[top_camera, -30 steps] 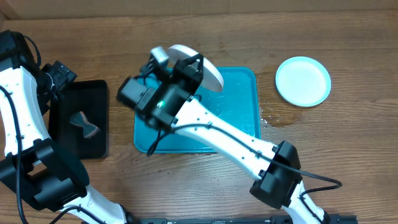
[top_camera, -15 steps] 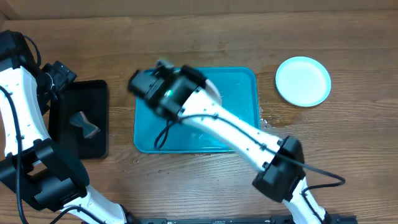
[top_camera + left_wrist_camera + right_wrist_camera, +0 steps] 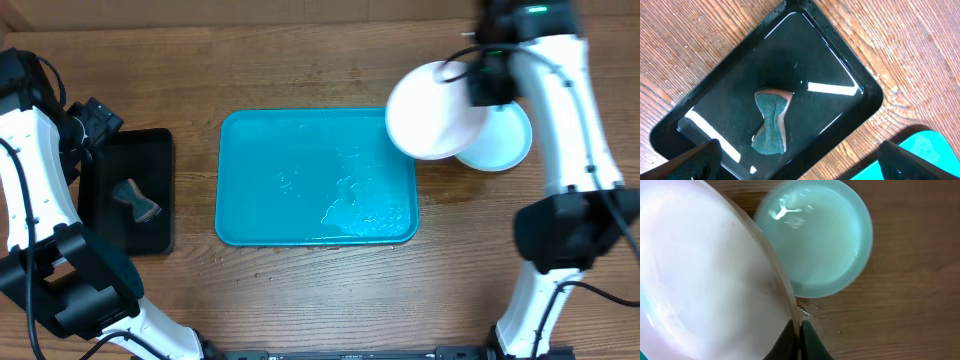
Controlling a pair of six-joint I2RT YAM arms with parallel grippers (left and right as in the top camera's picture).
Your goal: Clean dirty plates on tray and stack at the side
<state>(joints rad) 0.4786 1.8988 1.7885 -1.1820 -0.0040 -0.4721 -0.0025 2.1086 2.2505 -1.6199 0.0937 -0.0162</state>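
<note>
plates: 2 (white plate [image 3: 425,115], light blue plate [image 3: 506,150]) | turquoise tray [image 3: 270,180]: 1 | black tray [image 3: 155,165]: 1 | sponge [image 3: 135,198]: 1

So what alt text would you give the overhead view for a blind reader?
The right gripper holds a white plate partly over a blue plate lying on the table at right. A wet turquoise tray sits mid-table with no plates on it; a black tray at left holds a sponge.
</note>
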